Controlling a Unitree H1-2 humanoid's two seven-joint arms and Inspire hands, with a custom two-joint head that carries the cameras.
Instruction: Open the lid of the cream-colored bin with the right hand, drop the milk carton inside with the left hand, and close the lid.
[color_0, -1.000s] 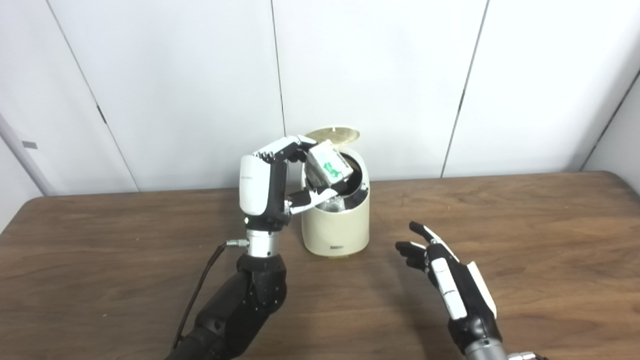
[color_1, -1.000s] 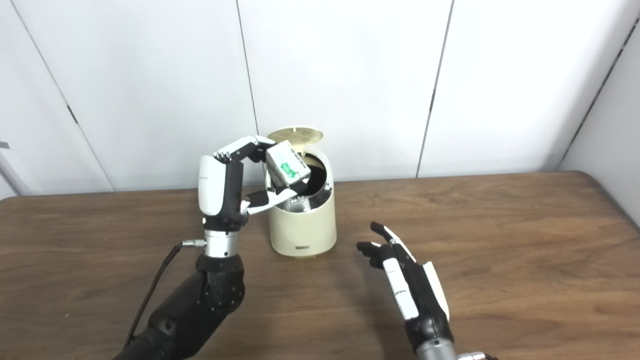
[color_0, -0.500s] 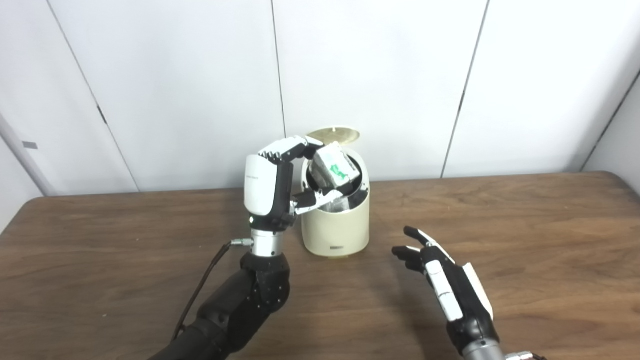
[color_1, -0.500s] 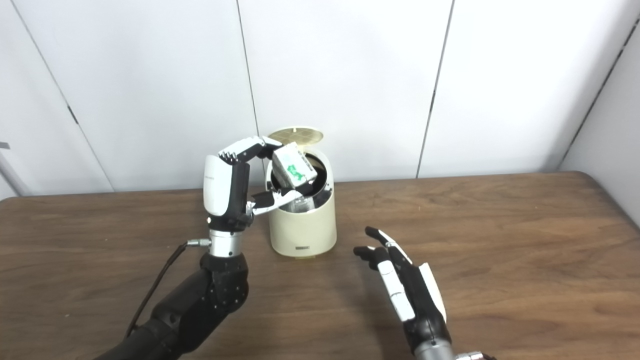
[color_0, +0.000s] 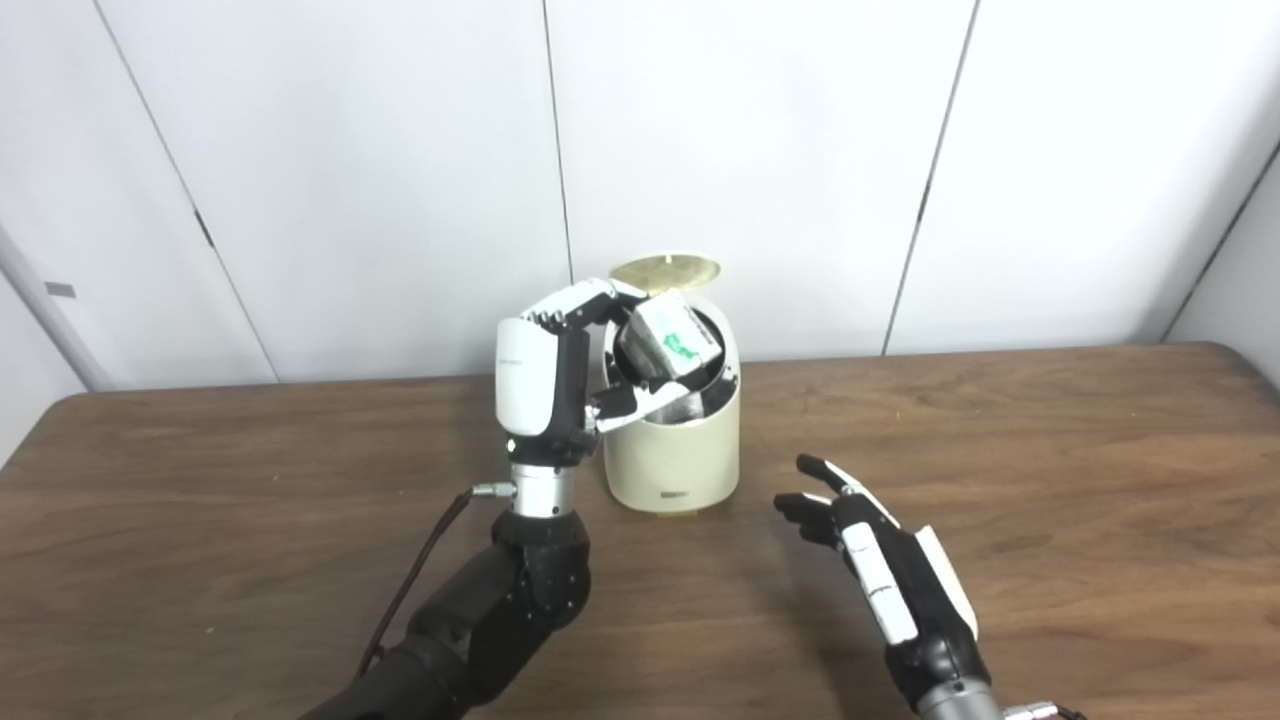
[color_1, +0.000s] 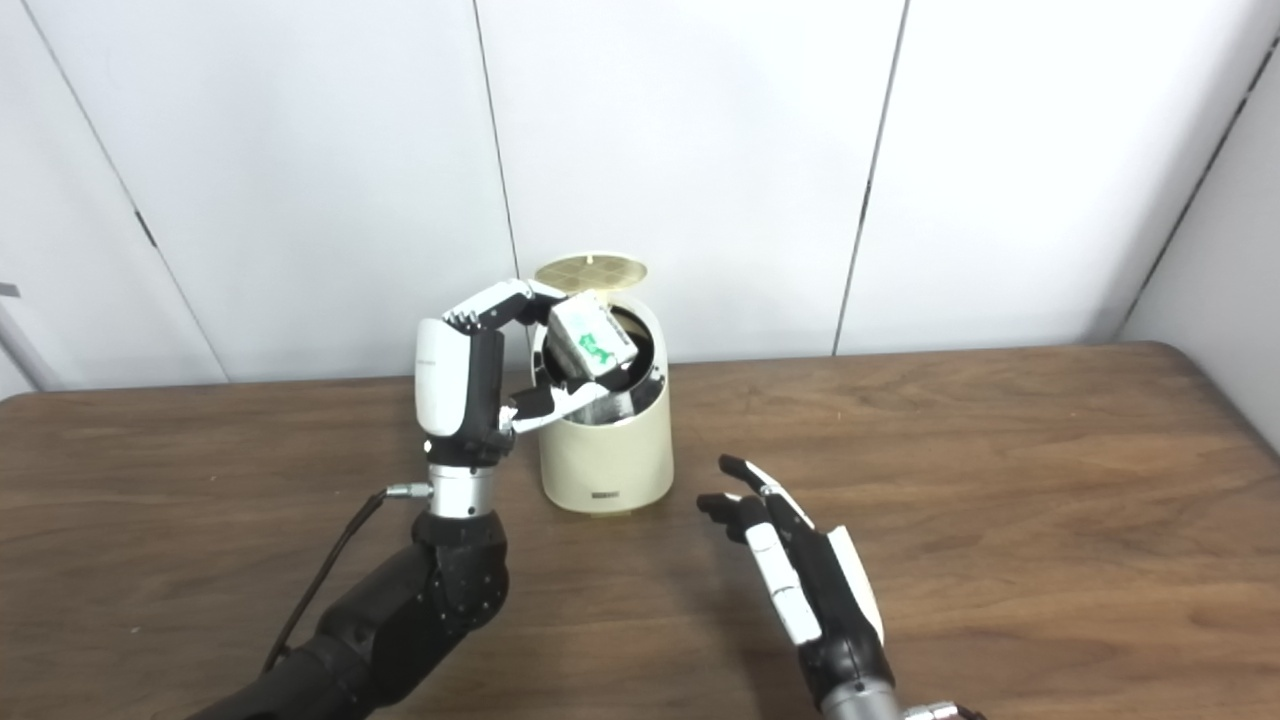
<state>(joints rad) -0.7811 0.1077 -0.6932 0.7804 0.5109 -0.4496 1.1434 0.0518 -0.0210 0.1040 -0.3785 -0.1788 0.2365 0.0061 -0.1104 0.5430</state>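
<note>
The bin (color_0: 672, 450) stands mid-table (color_0: 1050, 450), lid (color_0: 665, 269) raised behind; the carton (color_0: 668, 338) sits in its mouth, left hand (color_0: 560, 375) beside, right hand (color_0: 880, 570) nearer right.

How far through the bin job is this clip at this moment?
Done: the lid of the cream bin stands open. In hand: the left hand holds the milk carton tilted at the bin's mouth, not yet released. Left: drop it and close the lid; the right hand is open, apart from the bin.
</note>
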